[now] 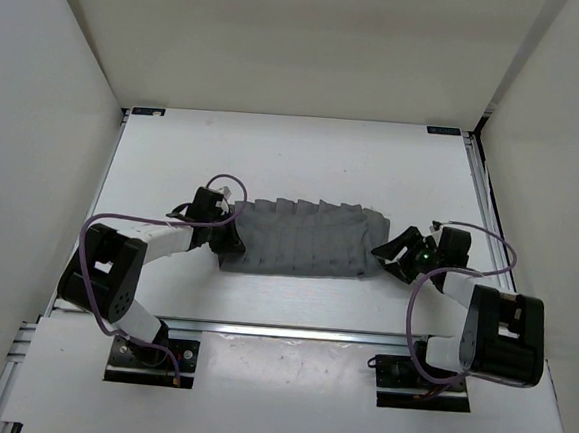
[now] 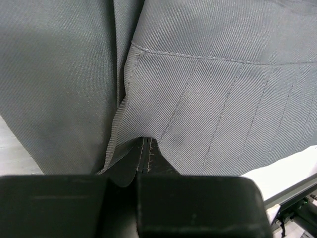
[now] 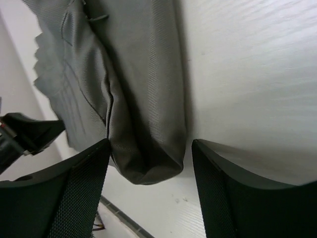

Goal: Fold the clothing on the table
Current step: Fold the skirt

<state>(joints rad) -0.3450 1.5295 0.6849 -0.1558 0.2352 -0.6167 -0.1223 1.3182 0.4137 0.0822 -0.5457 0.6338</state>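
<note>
Left gripper pinches the clothing; right gripper gapes wide at its other end. White table, white walls on three sides.

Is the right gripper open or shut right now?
Open: the right gripper has its fingers spread wide, straddling the grey pleated fabric garment's end.
</note>
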